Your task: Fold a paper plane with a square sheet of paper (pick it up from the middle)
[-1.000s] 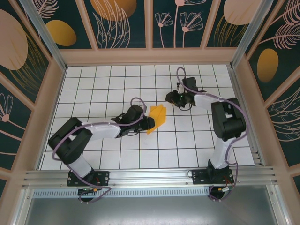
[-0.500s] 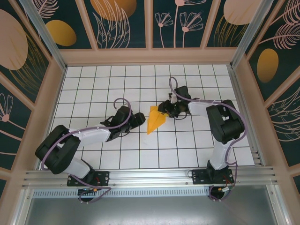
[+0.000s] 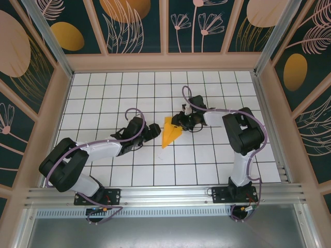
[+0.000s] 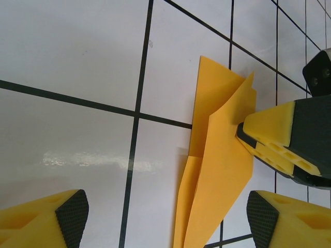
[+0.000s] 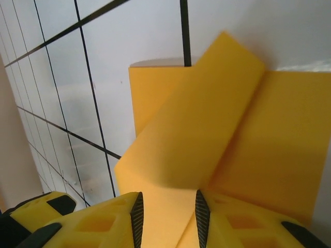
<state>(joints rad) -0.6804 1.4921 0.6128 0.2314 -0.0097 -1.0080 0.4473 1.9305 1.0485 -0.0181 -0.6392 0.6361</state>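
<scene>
Orange-yellow paper plane point(image 3: 170, 132), unmarked, under right gripper point(image 3: 181, 122).

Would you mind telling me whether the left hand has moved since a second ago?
Yes. In the top view the left hand has pulled back leftward along the tile grid, off the paper, and now sits apart from it with jaws open.

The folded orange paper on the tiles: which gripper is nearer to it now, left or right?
The right. The right gripper is at the folded orange paper, its fingers part open at a raised flap. The left gripper is open and sits beside the paper, apart from it.
</scene>
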